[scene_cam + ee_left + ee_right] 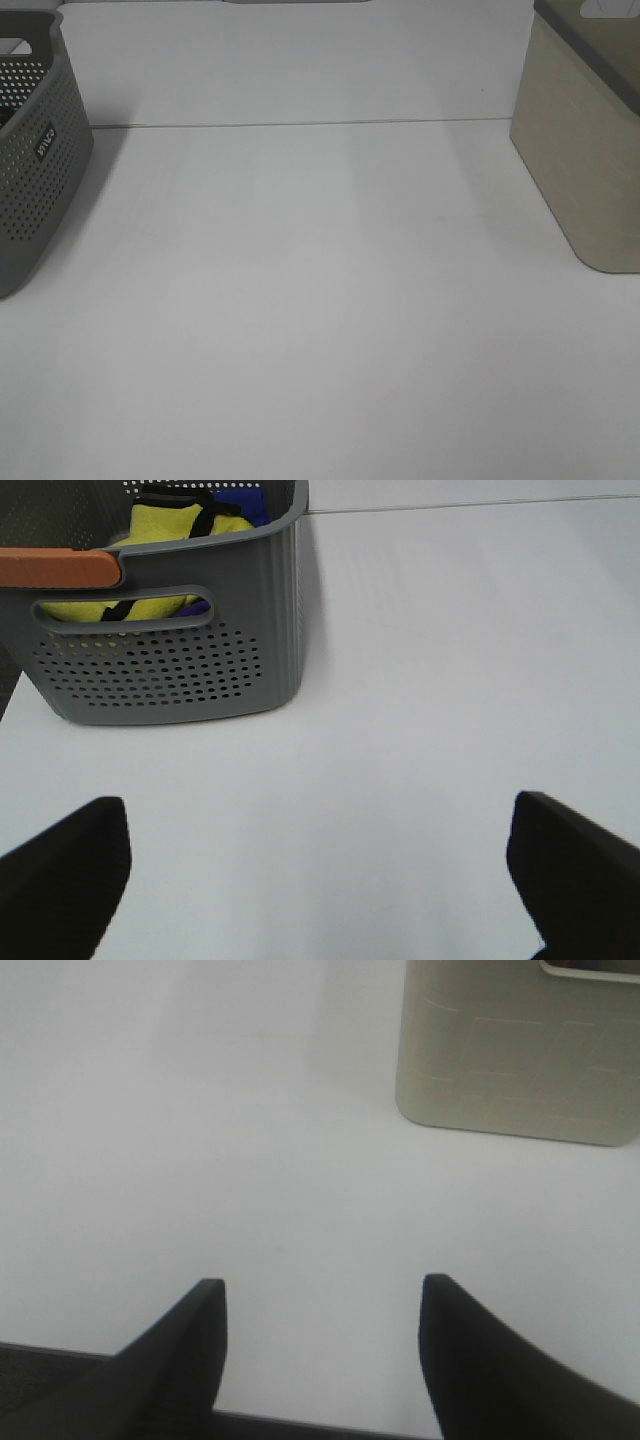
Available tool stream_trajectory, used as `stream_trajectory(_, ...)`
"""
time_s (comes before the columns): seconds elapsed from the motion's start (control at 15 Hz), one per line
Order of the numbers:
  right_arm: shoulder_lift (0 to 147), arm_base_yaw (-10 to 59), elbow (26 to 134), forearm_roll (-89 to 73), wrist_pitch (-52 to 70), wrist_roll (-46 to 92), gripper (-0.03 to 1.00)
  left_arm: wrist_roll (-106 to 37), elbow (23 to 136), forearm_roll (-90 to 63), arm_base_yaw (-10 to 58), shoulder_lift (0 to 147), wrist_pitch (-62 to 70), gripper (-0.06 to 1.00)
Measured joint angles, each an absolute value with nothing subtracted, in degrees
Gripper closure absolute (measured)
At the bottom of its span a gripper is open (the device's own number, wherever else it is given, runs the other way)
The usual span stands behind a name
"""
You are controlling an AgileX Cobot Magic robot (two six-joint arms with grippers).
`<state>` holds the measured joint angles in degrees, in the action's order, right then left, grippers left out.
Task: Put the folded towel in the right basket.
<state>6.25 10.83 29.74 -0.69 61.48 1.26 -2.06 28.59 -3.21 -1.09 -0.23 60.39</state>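
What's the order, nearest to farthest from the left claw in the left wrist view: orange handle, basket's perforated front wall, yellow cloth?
1. Perforated front wall, facing the left claw.
2. Orange handle, on the rim above it.
3. Yellow cloth, inside, behind the rim.

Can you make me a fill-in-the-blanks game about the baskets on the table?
1. The gray basket with little holes has ____ and blue cloth inside.
2. The beige basket stands on the ____ side of the table in the high view.
3. The left gripper and right gripper are both ____.

Missing words: yellow; right; open
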Motion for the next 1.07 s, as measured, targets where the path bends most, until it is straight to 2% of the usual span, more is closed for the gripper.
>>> stream_trajectory(0.93, 5.56, 10.83, 29.22, -2.46, 60.96, 3.55, 0.42, -2.06, 28.59, -3.21, -1.09, -0.23, 60.39, -0.03)
stream_trajectory(1.07, 5.56, 8.94, 29.22, -2.58, 60.96, 3.55, 0.42, -2.06, 28.59, -3.21, -1.09, -0.23, 60.39, -0.03)
